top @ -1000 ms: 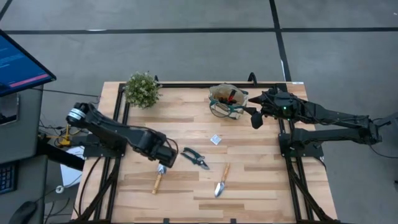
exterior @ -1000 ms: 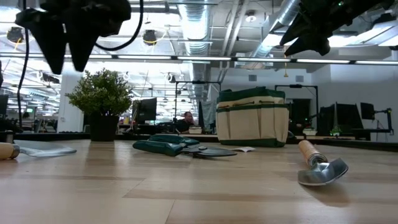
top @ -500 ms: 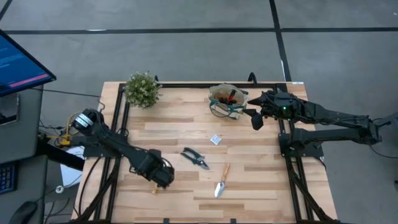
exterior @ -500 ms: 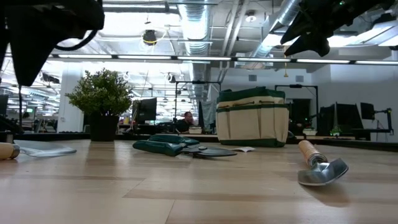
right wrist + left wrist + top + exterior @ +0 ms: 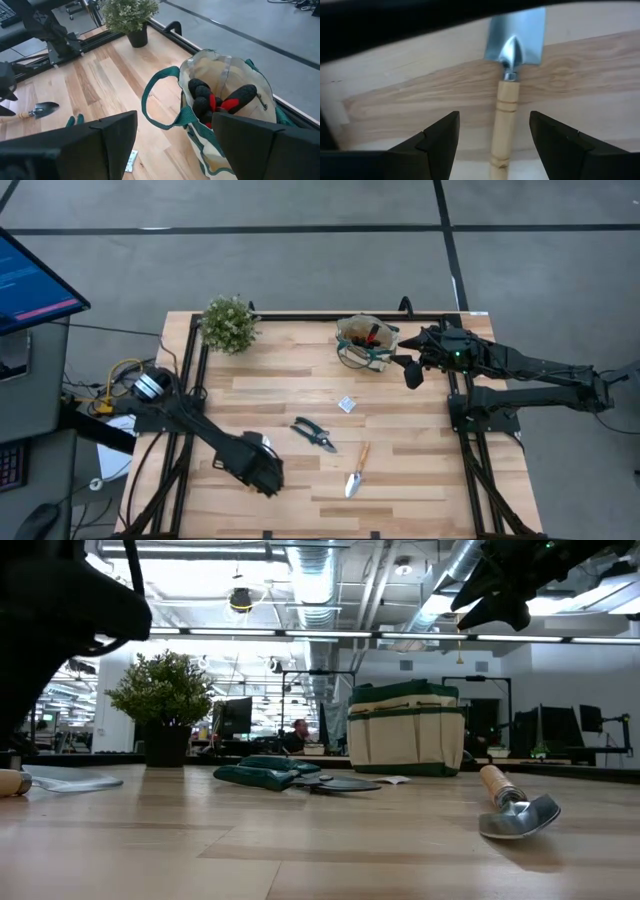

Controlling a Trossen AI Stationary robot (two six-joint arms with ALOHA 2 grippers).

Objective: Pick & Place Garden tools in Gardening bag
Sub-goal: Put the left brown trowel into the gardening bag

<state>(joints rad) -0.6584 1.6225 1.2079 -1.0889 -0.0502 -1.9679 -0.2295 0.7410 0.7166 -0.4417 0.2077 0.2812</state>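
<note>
The narrow silver-bladed tool is lying flat on the worktop, well away from the gardening bag. The left claw is hovering wide over its wooden handle, apparently lining up a grasp. The right claw is waiting wide beside the bag.

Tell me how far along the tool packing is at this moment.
Done: only the red-and-black item sits in the gardening bag. In hand: left gripper, open, straddles the flat-bladed tool's wooden handle. Left: that tool, the pruning shears, the trowel. Right gripper waits beside the bag.
</note>
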